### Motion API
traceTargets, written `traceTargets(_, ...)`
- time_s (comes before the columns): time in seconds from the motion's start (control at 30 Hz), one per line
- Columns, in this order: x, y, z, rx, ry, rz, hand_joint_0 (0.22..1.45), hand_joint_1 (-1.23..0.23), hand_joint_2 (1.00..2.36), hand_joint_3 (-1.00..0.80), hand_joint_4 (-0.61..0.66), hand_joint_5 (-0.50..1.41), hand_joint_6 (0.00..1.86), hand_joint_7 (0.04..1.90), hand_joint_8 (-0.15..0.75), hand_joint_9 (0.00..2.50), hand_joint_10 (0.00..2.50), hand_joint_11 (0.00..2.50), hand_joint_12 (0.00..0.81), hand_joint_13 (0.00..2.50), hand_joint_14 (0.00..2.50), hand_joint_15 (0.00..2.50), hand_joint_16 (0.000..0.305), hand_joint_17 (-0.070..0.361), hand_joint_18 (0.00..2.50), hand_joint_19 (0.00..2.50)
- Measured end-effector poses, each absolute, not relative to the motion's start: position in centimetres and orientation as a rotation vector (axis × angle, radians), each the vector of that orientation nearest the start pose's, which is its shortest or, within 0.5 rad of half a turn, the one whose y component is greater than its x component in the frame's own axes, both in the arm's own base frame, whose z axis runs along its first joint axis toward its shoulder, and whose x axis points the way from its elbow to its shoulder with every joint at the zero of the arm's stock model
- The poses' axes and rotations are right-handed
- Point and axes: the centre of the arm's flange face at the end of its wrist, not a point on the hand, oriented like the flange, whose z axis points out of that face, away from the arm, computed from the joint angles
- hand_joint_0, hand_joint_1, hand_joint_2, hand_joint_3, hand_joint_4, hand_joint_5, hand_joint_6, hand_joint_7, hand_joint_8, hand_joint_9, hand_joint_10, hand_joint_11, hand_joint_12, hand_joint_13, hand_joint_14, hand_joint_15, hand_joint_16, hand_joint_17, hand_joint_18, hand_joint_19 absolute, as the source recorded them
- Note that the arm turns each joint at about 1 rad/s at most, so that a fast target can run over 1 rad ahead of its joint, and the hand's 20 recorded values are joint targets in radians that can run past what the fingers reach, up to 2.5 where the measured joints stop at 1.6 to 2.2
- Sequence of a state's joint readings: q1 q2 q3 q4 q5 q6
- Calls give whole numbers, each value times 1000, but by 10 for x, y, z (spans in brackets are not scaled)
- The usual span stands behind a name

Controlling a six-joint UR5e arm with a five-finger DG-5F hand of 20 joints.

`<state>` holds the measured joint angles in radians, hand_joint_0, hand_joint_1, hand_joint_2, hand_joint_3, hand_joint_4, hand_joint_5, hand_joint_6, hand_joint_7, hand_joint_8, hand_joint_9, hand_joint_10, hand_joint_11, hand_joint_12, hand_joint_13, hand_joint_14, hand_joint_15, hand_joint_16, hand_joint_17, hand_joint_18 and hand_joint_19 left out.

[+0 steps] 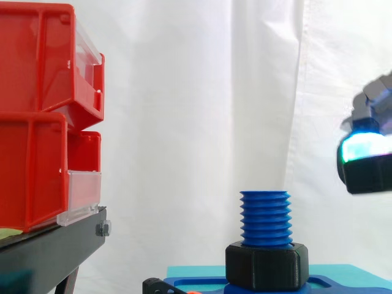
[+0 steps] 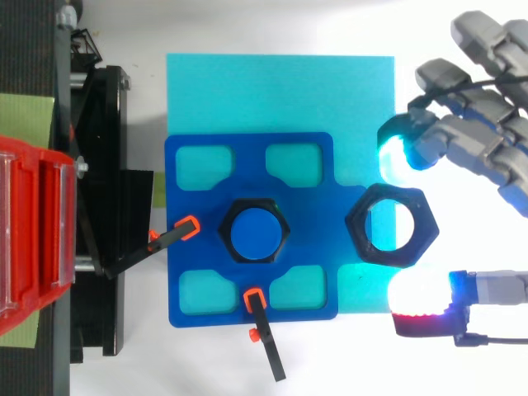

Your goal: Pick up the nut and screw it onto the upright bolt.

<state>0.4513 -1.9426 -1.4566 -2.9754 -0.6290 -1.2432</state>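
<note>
inside a robotics lab, at a staged test station. behind, a plain white curtain (image 1: 184,122) as backdrop. to one side, stacked red bins (image 1: 43,110) with clear fronts on a black stand (image 1: 55,251), workshop-style parts storage. on the white table (image 2: 346,363), a cyan sheet (image 2: 280,82) under a blue fixture plate (image 2: 186,247), pinned by black clamps (image 2: 268,342) with orange tips, with an oversized blue threaded bolt (image 1: 265,217) upright in it and a big black nut (image 2: 355,227) around its base. at the edge, a robot hand (image 2: 474,140) with glowing fingers (image 2: 437,140) holding another big black nut in the air.
</note>
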Motion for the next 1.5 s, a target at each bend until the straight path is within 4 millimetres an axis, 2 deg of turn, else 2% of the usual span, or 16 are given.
traceTargets(0.13,631,45,371,556,1503,-154,534,-635,1000,-500,350,-169,502,1199,309,349,0,0,375,278,0,0,44,100,100,0)
traceTargets(0.27,647,33,376,476,1485,-134,534,-634,1000,-500,347,-168,502,1201,311,355,0,0,374,280,0,0,44,100,104,0)
traceTargets(0.5,676,33,362,353,1431,-36,533,-632,1000,-500,350,-168,502,1201,311,359,0,0,375,286,0,0,44,100,110,0)
traceTargets(0.8,695,33,334,300,1426,14,533,-630,1000,-500,352,-167,502,1197,312,367,0,0,374,297,0,0,44,99,125,0)
traceTargets(0.97,699,31,325,295,1425,19,535,-626,1000,-500,351,-167,502,1202,312,369,0,0,374,301,0,0,44,99,130,0)
traceTargets(1.5,702,24,320,289,1429,20,534,-620,1000,-500,345,-167,502,1197,313,375,0,0,372,321,0,0,44,99,154,0)
